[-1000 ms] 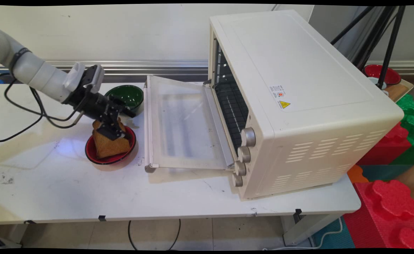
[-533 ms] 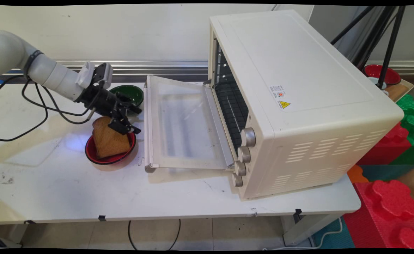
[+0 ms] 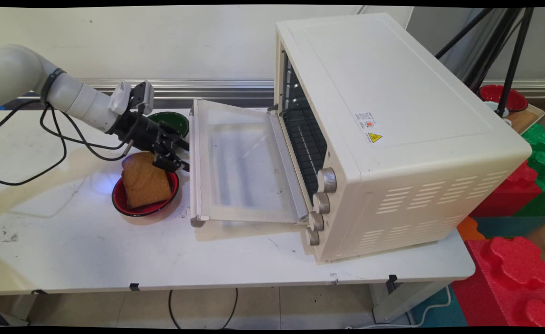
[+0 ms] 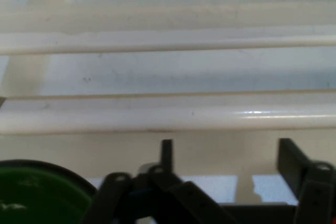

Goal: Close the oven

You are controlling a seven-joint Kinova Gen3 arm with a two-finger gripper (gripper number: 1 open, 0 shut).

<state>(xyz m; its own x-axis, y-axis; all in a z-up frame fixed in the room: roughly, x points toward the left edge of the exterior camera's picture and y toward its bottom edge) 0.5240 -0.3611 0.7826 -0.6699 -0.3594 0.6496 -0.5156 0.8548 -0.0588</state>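
Gripper (image 3: 182,157) hangs low over the desk (image 3: 91,250), angled down twd the oven door (image 3: 240,162). Fingers are spread wide w/ nothing between them; hand view shows the gripper (image 4: 226,145) w/ both fingers apart and only the pale door edge (image 4: 168,119) ahead. Toast (image 3: 145,185) is not held. It leans in the red bowl (image 3: 128,208), just below and behind the gripper, top corner close under the linkage; can't tell if they touch. Judgement on doing this well: gap betw fingertips and door's front edge looks v. small, so any motion here wants to be slow and level. A dip would likely knock the toast or bowl rim, and a push fwd would likely hit the door lip. Keeping the wrist angle steady also seems wise, since the toast stands tilted and prob tips easily. Around it: green bowl (image 3: 175,121) sits just behind the gripper on the far side, part hidden by the wrist, and shows at lower left in hand view (image 4: 37,192). The oven (image 3: 393,139) stands beyond the door w/ the door let down flat, rack visible inside, knobs (image 3: 321,204) on the near corner. Black cables (image 3: 54,148) droop from the arm to the desk behind the gripper. One hangs close to the red bowl and toast, and they could drag. Tripod legs (image 3: 509,55), another red bowl (image 3: 500,97) and red/green foam blocks (image 3: 518,264) are far past the oven, not in the way.
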